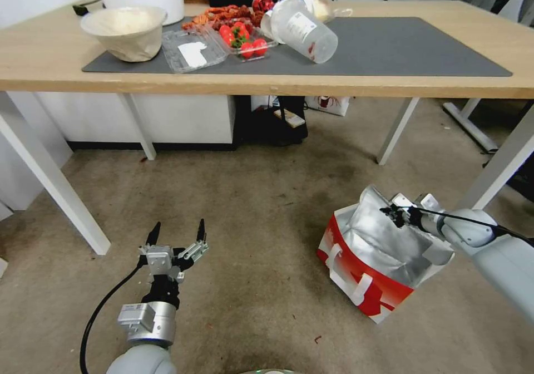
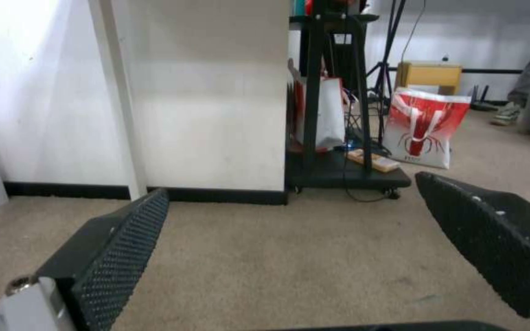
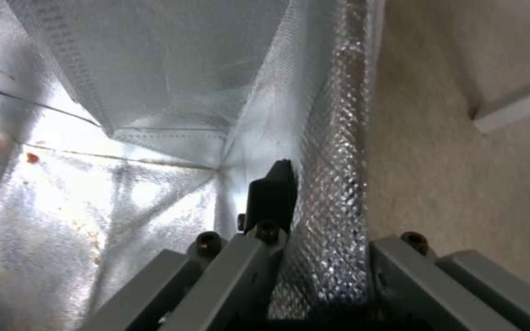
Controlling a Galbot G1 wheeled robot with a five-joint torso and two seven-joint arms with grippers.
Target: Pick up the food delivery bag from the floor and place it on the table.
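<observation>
The large white insulated bag with a red lower band and silver foil lining (image 1: 372, 262) sits open on the stained brownish-grey floor (image 1: 261, 196), in front of the light-wood worktop (image 1: 389, 84). The right gripper (image 1: 396, 213) is clamped on the bag's foil wall at its rim. The left gripper (image 1: 177, 234) hovers low over the floor, well apart from the bag, fingers spread.

Your bag (image 1: 367, 262) sits on the floor (image 1: 250, 285) before the table's (image 1: 389, 84) right front leg. Your right gripper (image 1: 392, 213) is at its rim; your left gripper (image 1: 177, 234) hangs over the floor well to its left.
</observation>
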